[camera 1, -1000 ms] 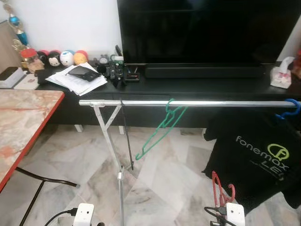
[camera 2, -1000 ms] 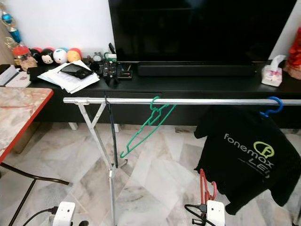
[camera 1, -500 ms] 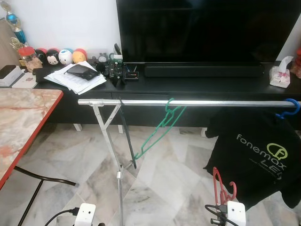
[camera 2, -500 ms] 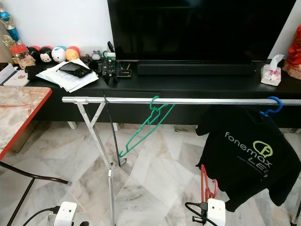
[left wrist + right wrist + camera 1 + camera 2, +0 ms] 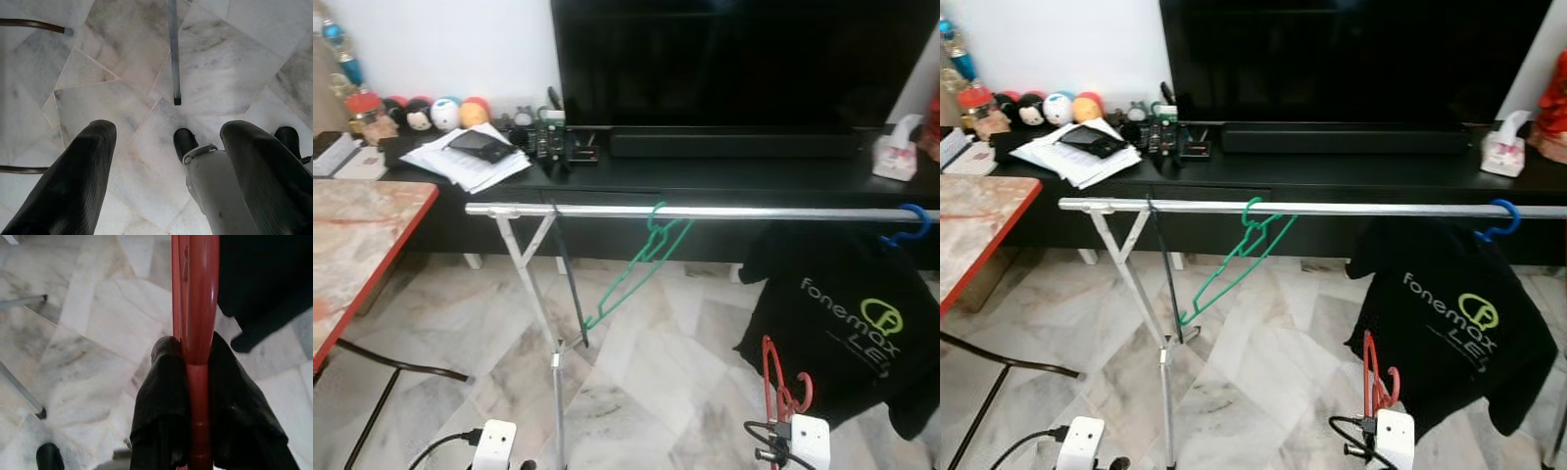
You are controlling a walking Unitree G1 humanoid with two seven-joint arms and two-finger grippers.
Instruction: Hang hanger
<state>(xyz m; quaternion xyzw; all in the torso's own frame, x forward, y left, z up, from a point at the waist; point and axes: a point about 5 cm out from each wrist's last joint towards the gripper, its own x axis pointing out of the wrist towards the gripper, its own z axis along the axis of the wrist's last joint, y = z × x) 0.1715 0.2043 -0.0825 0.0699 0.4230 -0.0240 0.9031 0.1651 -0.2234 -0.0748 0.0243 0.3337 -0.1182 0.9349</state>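
A red hanger (image 5: 777, 380) stands upright at the lower right, below the silver rail (image 5: 705, 212) of a clothes rack. My right gripper (image 5: 190, 363) is shut on the red hanger's (image 5: 194, 293) stem, seen close in the right wrist view. On the rail hang a green hanger (image 5: 636, 266) near the middle and a black T-shirt (image 5: 842, 318) on a blue hanger (image 5: 909, 224) at the right. My left gripper (image 5: 166, 142) is open and empty, pointing down at the marble floor (image 5: 122, 63) low on the left.
The rack's crossed legs (image 5: 540, 284) stand in front of me at centre-left. Behind the rail runs a black TV bench (image 5: 724, 176) with a television (image 5: 734, 59), papers (image 5: 465, 162), toys and a tissue box (image 5: 893, 157). A red-edged marble table (image 5: 352, 245) is at the left.
The camera has shifted slightly, so the rail sits a little further left. The red hanger has risen somewhat in my right gripper. The left arm stays low.
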